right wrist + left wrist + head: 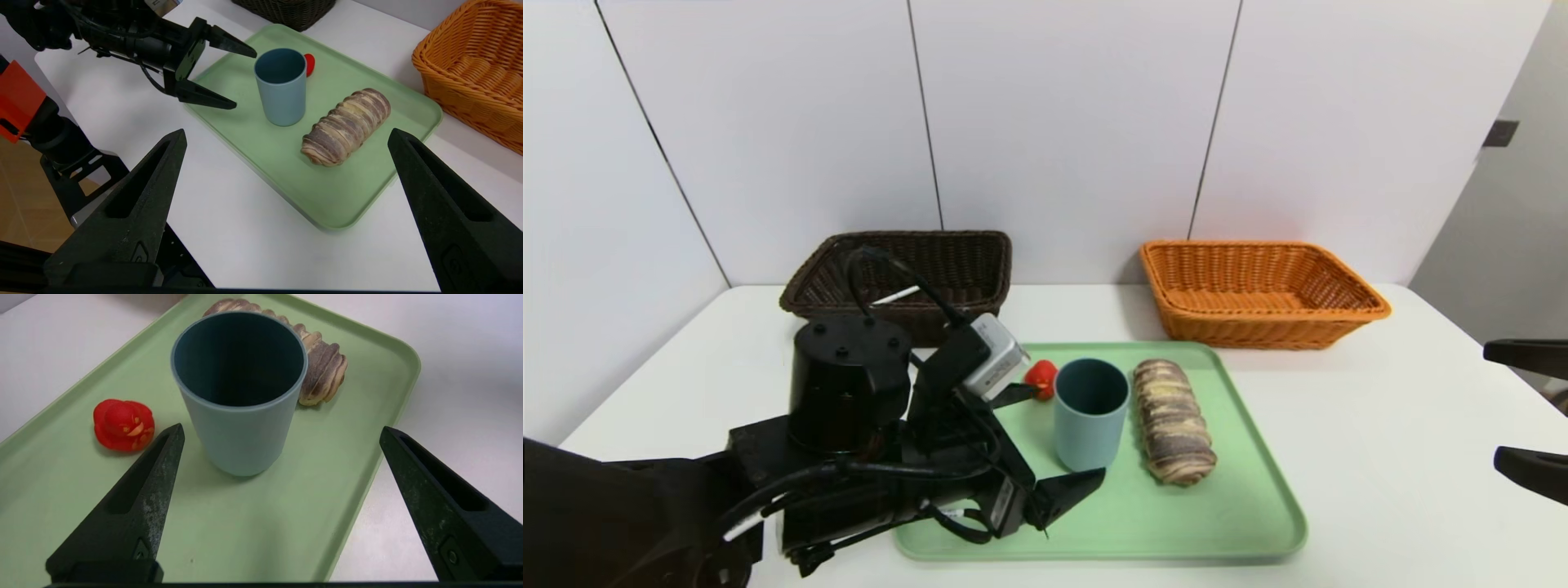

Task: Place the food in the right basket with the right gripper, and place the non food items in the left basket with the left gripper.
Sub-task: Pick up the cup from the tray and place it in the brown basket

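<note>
A blue cup (1090, 412) stands upright on the green tray (1225, 506), with a striped bread roll (1172, 420) lying to its right and a small red toy duck (1041, 380) behind it on the left. My left gripper (1070, 428) is open and low over the tray; its fingertips reach the cup's (239, 396) near side without touching it. One finger (163, 465) lies close to the duck (122, 424). My right gripper (1491, 404) hovers open at the table's right edge, aimed at the roll (347, 126), with nothing between its fingers.
A dark brown basket (915, 269) stands at the back left with a white item inside. An orange basket (1258, 290) stands at the back right. White table surrounds the tray, and a white panelled wall rises behind the baskets.
</note>
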Robot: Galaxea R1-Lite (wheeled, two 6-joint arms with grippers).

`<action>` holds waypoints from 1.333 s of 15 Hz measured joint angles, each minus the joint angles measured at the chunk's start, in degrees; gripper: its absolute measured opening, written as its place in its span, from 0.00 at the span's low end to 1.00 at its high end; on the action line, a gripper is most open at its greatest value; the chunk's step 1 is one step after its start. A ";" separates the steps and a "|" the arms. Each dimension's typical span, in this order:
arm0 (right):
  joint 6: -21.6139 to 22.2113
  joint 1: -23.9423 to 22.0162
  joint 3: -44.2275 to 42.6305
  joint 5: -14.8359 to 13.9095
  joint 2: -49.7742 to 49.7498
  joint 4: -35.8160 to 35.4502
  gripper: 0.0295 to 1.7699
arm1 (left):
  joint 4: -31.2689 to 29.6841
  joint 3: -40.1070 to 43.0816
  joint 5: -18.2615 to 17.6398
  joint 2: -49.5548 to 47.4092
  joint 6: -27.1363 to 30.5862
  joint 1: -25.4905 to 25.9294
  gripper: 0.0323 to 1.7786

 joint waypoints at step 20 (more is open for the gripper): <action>-0.02 -0.30 0.02 -0.05 0.00 1.63 0.96 | -8.00 -10.69 0.78 16.70 -0.27 -0.20 0.65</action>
